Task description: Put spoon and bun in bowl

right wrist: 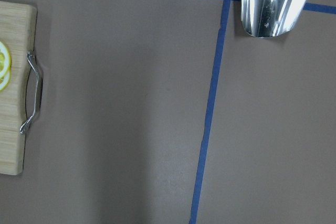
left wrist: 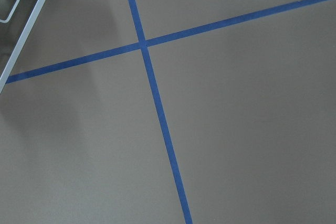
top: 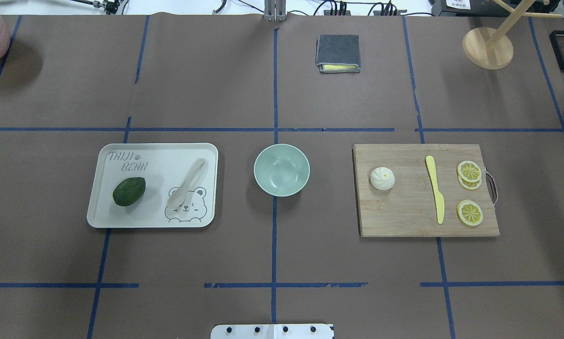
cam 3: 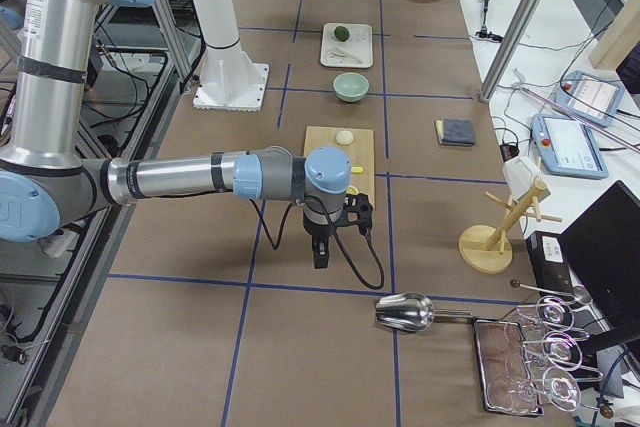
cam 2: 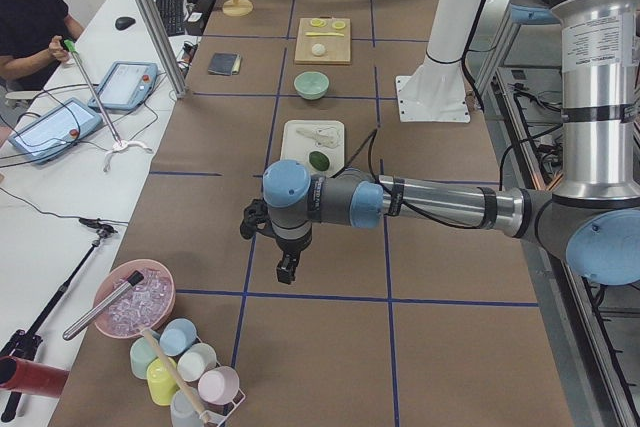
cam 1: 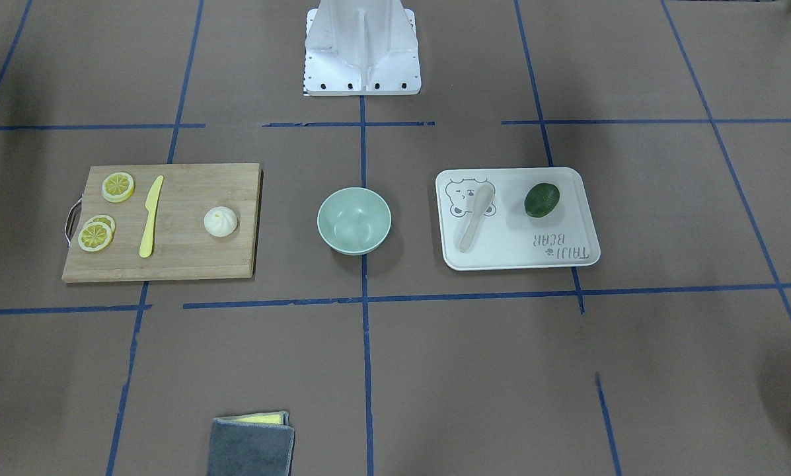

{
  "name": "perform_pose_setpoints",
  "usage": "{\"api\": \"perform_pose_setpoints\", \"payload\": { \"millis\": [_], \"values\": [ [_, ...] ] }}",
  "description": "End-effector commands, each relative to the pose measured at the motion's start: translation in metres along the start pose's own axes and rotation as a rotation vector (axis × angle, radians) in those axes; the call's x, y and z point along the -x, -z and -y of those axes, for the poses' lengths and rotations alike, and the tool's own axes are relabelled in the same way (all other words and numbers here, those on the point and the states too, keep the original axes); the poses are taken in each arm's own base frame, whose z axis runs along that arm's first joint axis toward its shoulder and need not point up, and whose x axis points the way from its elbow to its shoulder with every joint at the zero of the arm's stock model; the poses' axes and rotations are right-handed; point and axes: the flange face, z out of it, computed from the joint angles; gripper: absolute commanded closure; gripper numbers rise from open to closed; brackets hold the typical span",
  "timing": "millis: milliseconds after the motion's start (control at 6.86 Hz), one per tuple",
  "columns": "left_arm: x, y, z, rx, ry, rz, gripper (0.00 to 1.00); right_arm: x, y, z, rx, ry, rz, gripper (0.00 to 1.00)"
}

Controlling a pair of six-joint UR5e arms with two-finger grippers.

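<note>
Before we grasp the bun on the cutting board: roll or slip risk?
The bun sits dome-up on the cutting board, so it probably won't roll. Its smooth rounded sides may slip from a two-finger pinch. Small, so likely light; softness can't be judged.

Legible markings: one item, the wording "TAIJI BEAR" on the tray (top: 168,151).

Grey outlined capitals (top: 126,161) in two rows, "TAIJI" over "BEAR", with a small paw mark after the first word, printed in one corner of the off-white tray. They read upright in the overhead view and upside down in the front-facing view. A line-drawn bear face (top: 187,211) fills the opposite corner, its upper part covered by the spoon (top: 188,182). White stickers with dark print on the left arm (cam 2: 592,47) and the right arm (cam 3: 36,11) are too small to read.
</note>
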Motion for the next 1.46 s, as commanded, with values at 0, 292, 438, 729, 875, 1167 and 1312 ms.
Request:
{"api": "perform_pose_setpoints", "payload": {
  "millis": [0,292,438,729,875,1167,1312],
  "values": [
    [0.0,0.001,0.0,-0.022,-0.063,0.015,0.0,0.0,0.0,-0.001,-0.001,0.0,0.005,0.0],
    [0.001,-0.002,0.003,-0.019,-0.064,0.013,0.0,0.001,0.0,-0.001,-0.005,0.002,0.006,0.0],
    [-0.008,0.007,0.008,-0.039,-0.081,0.007,0.0,0.002,0.001,0.001,-0.008,0.007,0.007,0.0],
    [-0.016,0.009,0.009,-0.073,-0.163,-0.017,0.0,0.003,0.0,0.001,-0.007,0.009,0.018,0.0],
    [-0.023,0.001,0.005,-0.084,-0.148,-0.183,0.0,0.002,0.0,0.001,-0.006,0.008,0.018,0.0],
    [-0.047,0.0,0.01,-0.161,-0.243,-0.221,0.0,0.004,0.0,0.002,-0.008,0.004,0.032,0.0],
    [-0.083,-0.006,0.022,-0.152,-0.212,-0.249,0.0,0.005,0.001,0.003,-0.01,0.005,0.041,0.0]
  ]
}}
